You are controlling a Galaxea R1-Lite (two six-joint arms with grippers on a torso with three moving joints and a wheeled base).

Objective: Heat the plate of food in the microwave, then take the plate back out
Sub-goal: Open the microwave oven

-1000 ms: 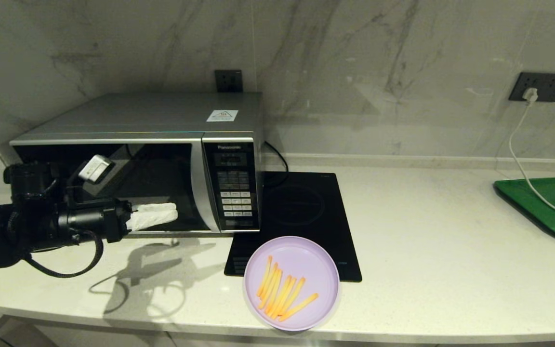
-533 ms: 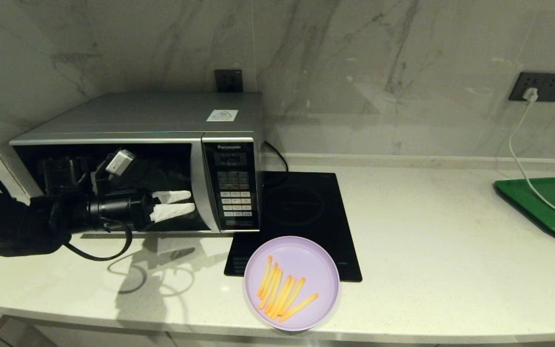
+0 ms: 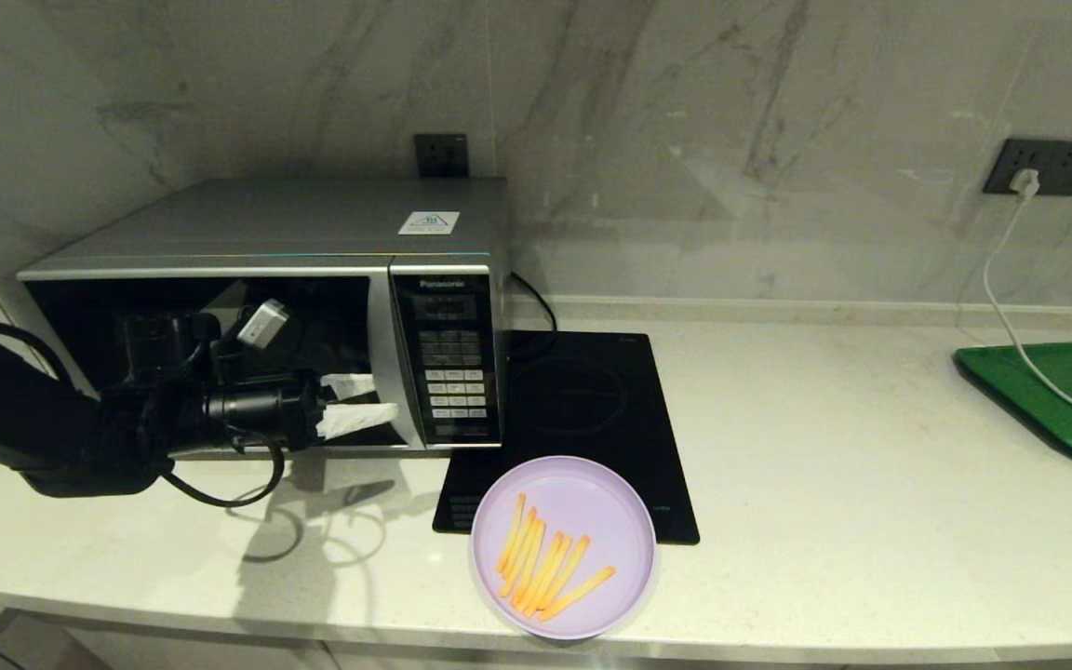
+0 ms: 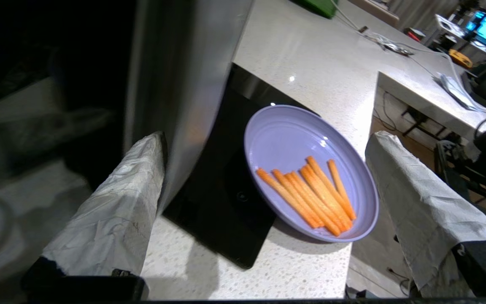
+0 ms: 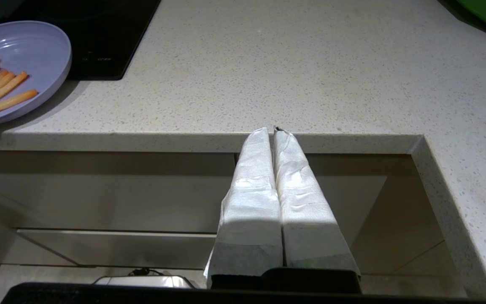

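The silver microwave [image 3: 266, 279] stands at the counter's left with its dark glass door closed. My left gripper [image 3: 382, 398] hovers open in front of the door's lower part, its fingertips at the curved silver handle strip [image 3: 385, 372]. In the left wrist view one wrapped finger [image 4: 116, 211] lies beside that strip [image 4: 184, 84], and nothing is between the fingers of the gripper [image 4: 267, 138]. The lilac plate [image 3: 592, 502] of orange-yellow fries [image 3: 545, 563] rests near the counter's front edge, partly over the hob; it also appears as plate [image 4: 285, 139] and plate [image 5: 36, 46]. My right gripper [image 5: 273, 130] is shut and empty, below the counter's front edge.
A flat black induction hob [image 3: 582, 400] lies right of the microwave. A green tray [image 3: 1066, 400] sits at the far right with a white cable [image 3: 1001, 307] running onto it from a wall socket. Cabinet fronts [image 5: 99, 190] are under the counter edge.
My left gripper has moved to the right along the microwave door, reaching the handle strip, and its fingers have spread apart. The plate has not moved.
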